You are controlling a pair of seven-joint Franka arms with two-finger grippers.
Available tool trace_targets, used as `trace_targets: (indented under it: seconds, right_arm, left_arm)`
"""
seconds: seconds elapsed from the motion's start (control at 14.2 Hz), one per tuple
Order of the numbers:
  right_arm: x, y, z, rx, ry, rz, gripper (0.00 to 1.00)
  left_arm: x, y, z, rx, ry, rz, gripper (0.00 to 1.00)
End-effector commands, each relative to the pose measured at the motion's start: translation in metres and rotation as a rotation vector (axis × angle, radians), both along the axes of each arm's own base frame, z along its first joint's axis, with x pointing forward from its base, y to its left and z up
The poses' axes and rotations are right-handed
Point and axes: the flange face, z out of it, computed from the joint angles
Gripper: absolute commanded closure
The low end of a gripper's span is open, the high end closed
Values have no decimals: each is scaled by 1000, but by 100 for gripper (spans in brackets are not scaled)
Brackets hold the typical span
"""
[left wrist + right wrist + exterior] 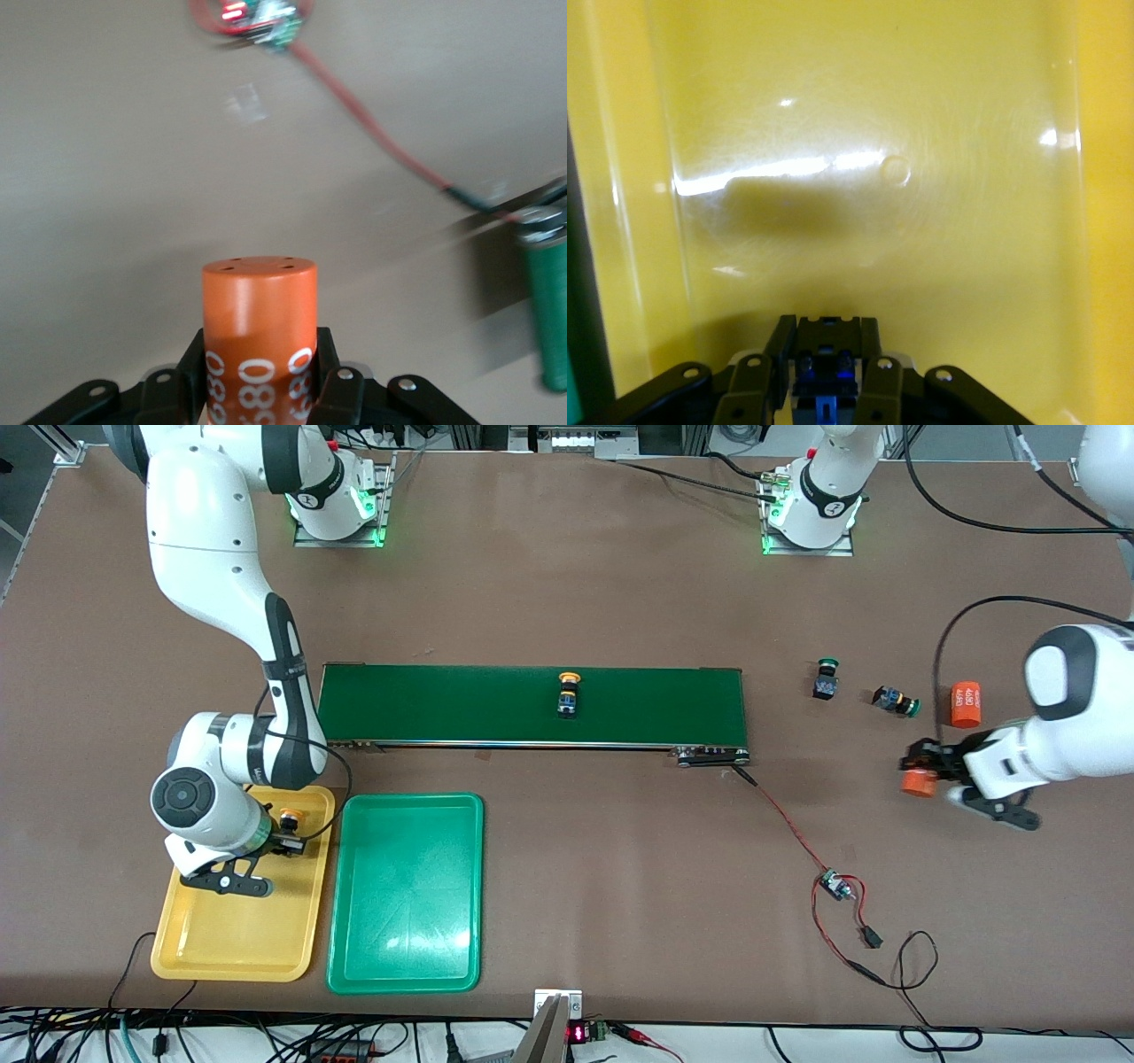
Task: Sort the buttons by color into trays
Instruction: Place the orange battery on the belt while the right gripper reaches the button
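R gripper point(288, 841) clamps a yellow-cap button point(288, 816) over the yellow tray point(232, 948), cap end toward the belt point(532, 705). R wrist cam shows only its black/blue body point(824, 372). 2nd yellow btn point(569, 693) lies on the belt, long axis across it. Two green btns point(827, 679) point(896, 701) sit off the belt's L-arm end. L gripper point(921, 772) pinches an orange cyl point(260, 336); print visible on L wrist cam only.

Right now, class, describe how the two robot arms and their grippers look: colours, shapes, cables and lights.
Both arms have glossy white rounded shells with dark grey joint bands; each base glows green. The right arm's wrist carries a round dark cap. A black cable loops along each forearm. The right gripper and the left gripper are black, with two fingers and silver screws.
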Motion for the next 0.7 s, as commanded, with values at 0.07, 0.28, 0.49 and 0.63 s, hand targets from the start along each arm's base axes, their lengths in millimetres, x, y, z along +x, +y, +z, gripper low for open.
trace_targets:
  seconds: [0.07,0.28,0.49,0.63]
  right_arm:
    - [11,-12,8,79,-43,-54,0]
    - [6,-6,47,118,9,-67,0]
    - [-5,12,110,167,61,-65,0]
    - [-16,42,133,192,93,-48,0]
  left_arm:
    - [-14,-108,28,25,15,-135,73]
    - [-30,-178,35,5,-2,-318,72]
    - [-46,-228,29,-69,-33,-610,72]
    - [-61,-243,11,-117,-23,-810,70]
